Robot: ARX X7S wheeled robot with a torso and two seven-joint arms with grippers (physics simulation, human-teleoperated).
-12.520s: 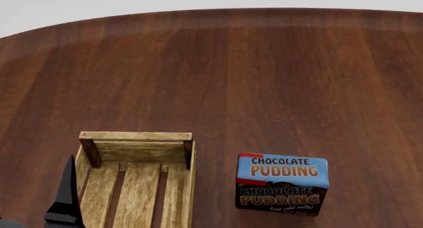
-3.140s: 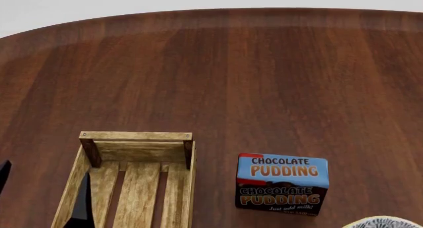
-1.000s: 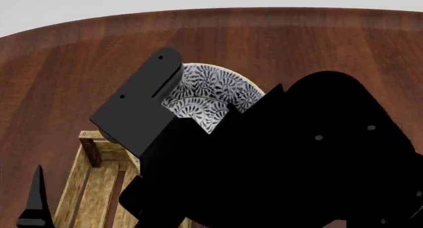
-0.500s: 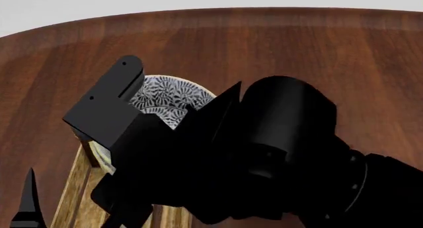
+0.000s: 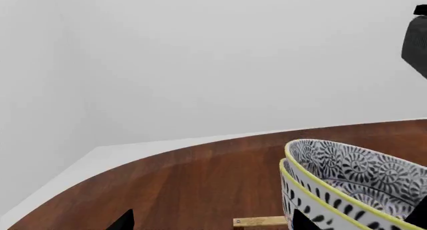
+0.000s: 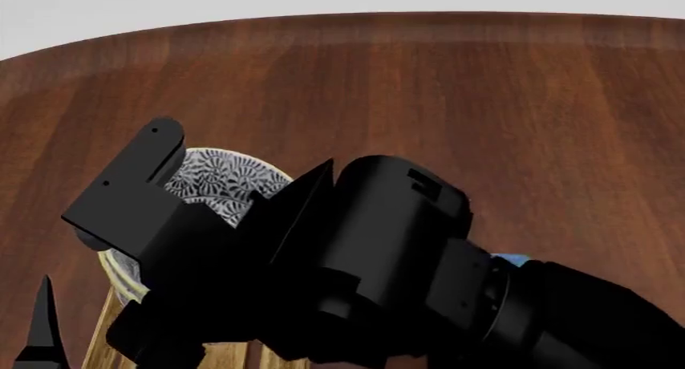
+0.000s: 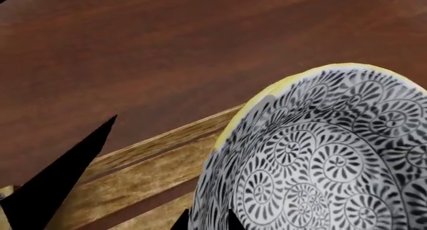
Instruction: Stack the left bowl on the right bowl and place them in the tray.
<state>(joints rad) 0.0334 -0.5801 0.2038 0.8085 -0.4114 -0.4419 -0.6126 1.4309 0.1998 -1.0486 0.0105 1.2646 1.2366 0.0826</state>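
Observation:
Two black-and-white patterned bowls with yellow rims sit nested, one inside the other [image 5: 347, 185]. My right gripper [image 7: 205, 222] is shut on the rim of the bowl stack [image 7: 320, 155] and holds it above the light wooden tray [image 7: 133, 180]. In the head view my right arm [image 6: 374, 265] hides most of the bowls [image 6: 220, 180] and the tray [image 6: 230, 358]. Only the tray's corner [image 5: 260, 221] shows in the left wrist view. My left gripper [image 5: 215, 222] is open and empty, just left of the tray, with one fingertip [image 6: 43, 329] in the head view.
The dark wooden table [image 6: 482, 104] stretches far and to the right. A blue sliver of the chocolate pudding box [image 6: 512, 261] peeks out behind my right arm. A black pointed shape [image 7: 67, 175] lies by the tray wall in the right wrist view.
My right arm has carried the stacked bowls left and toward me, down over the tray's far end. The left gripper has barely moved.

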